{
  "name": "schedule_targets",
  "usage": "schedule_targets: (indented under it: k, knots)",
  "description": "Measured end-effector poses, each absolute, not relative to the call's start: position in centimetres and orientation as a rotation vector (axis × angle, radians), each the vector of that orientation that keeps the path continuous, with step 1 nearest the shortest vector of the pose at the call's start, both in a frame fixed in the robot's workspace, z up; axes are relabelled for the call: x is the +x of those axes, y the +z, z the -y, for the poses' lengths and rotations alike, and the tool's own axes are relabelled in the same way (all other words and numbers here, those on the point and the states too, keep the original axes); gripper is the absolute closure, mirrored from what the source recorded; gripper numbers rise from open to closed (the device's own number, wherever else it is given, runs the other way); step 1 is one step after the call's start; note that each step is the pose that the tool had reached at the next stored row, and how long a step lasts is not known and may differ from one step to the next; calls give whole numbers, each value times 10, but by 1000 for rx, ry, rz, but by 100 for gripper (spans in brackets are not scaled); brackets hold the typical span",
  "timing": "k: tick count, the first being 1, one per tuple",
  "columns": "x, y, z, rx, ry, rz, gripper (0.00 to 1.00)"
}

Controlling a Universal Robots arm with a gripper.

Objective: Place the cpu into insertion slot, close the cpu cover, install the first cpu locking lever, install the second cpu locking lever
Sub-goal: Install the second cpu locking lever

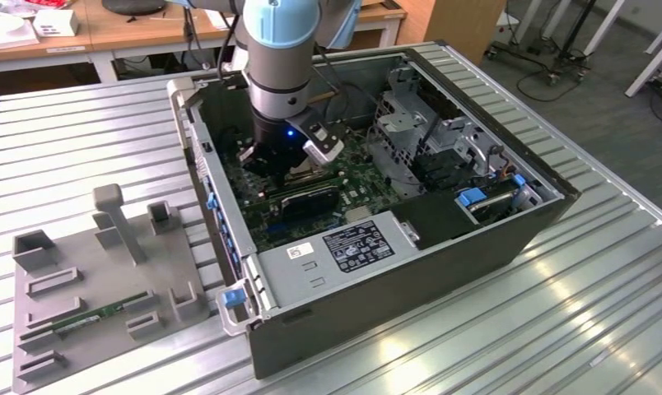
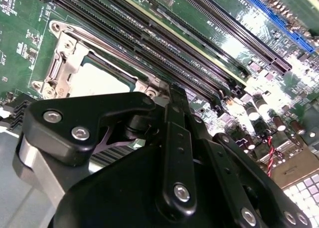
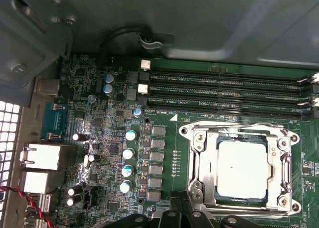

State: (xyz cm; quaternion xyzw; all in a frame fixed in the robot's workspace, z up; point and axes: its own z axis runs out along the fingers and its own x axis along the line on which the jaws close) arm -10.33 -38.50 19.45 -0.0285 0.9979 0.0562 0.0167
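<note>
First wrist view tells me the most: the cpu (image 3: 241,168) already sits in the insertion slot (image 3: 197,185), and the cpu cover (image 3: 285,158) looks folded down around it, so I judge those two steps done. Whether the locking levers are latched I cannot tell. The tool (image 1: 291,164) hangs right above the slot, deep inside the computer case (image 1: 419,271) on the slatted counter (image 1: 594,313); it is pressed together, holding nothing. Board lettering and the label on the power supply (image 1: 347,247) are too small to read.

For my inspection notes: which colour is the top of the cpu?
Pale silvery white, clearest in the first wrist view: the cpu.
</note>
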Motion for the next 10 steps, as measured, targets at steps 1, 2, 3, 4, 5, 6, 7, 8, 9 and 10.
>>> schedule_targets:
  k: [1,2,3,4,5,6,7,8,9,10]
  knots:
    - [-103,195,385,-89,175,-3102,89]
    - [-103,195,385,-88,175,-3102,89]
    - [-103,195,385,-88,174,-3102,89]
    - [-103,195,385,-88,173,-3102,89]
    - [-103,196,385,-88,172,-3102,89]
    - [-103,197,385,-88,170,-3102,89]
    - [-103,199,385,-88,166,-3102,89]
    - [-103,201,385,-88,162,-3103,89]
    - [-103,202,385,-89,159,-3103,89]
    - [-103,203,385,-89,155,-3103,89]
